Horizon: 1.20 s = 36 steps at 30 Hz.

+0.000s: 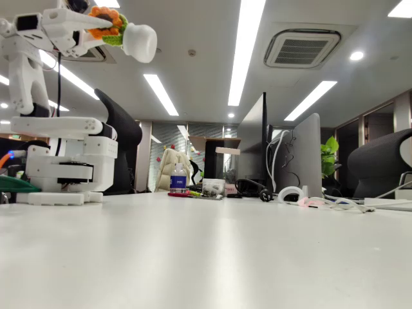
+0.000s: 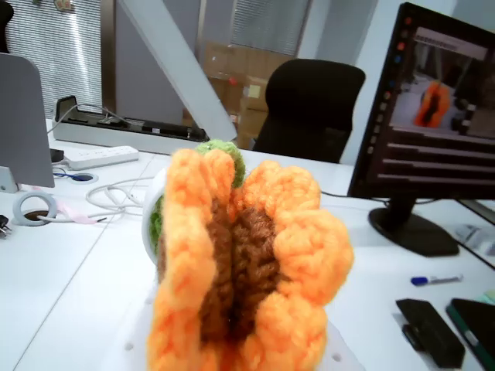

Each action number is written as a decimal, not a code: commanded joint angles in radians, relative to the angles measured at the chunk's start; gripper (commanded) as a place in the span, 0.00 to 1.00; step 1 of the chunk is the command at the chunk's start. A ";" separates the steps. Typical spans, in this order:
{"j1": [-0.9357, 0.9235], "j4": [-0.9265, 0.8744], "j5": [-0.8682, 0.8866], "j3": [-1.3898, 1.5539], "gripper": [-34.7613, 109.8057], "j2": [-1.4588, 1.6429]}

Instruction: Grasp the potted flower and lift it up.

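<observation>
The potted flower (image 1: 125,32) hangs high above the table at the top left of the fixed view, tipped sideways with its white pot pointing right. My white gripper (image 1: 98,26) is shut on its orange petals. In the wrist view the flower (image 2: 247,255) takes up the lower middle, its petals squeezed together around the brown centre, with a bit of green leaf and white pot behind. The fingers themselves are hidden under the flower in that view.
The arm's white base (image 1: 64,167) stands at the left of the white table (image 1: 212,257). Far back lie a bottle (image 1: 178,177), cables, a tape roll (image 1: 291,194) and monitors (image 1: 302,154). In the wrist view a monitor (image 2: 433,139), pen and black chair (image 2: 309,108) show.
</observation>
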<state>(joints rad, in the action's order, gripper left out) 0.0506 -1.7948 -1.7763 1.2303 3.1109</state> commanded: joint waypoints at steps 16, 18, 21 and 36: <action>-0.021 0.035 -0.017 0.054 0.24 0.000; -0.025 0.044 -0.018 0.067 0.24 0.002; -0.028 0.052 -0.018 0.083 0.24 0.005; -0.031 0.052 -0.023 0.094 0.24 0.006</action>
<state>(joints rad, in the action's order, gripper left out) 0.0138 -1.7503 -1.7917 1.3070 3.1109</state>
